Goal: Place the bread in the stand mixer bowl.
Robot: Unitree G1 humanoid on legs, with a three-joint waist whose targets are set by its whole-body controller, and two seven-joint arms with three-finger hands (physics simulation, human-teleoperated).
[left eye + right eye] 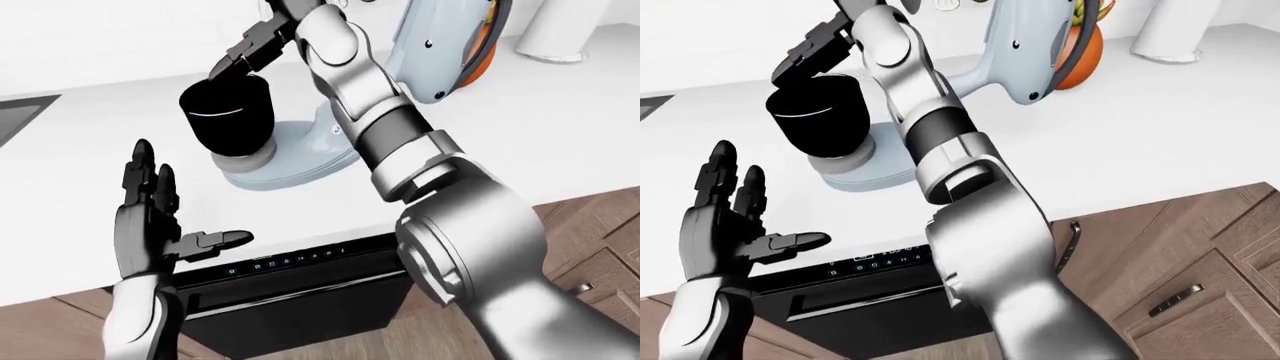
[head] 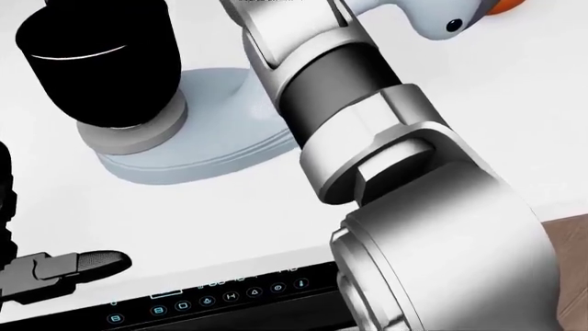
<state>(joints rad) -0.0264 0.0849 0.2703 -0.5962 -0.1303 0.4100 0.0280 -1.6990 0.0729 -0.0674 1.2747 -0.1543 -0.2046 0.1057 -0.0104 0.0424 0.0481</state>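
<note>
Right hand (image 1: 248, 54) open over mixer bowl (image 1: 228, 117), left hand (image 1: 150, 225) splayed

Right hand (image 1: 812, 51) hangs just over the black mixer bowl (image 1: 820, 120), fingers loose. Left hand (image 1: 725, 225) is spread wide, low left, above the dark appliance panel (image 1: 865, 262).

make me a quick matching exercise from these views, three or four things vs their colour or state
Things:
1. bowl
2. mixer base
3. left hand
4. right hand

Descriptions:
A. pale blue, on the white counter
B. black, on the mixer base
C. above the bowl's rim, fingers open
D. open, upright, holding nothing

Pairs: 1-B, 2-A, 3-D, 4-C
</note>
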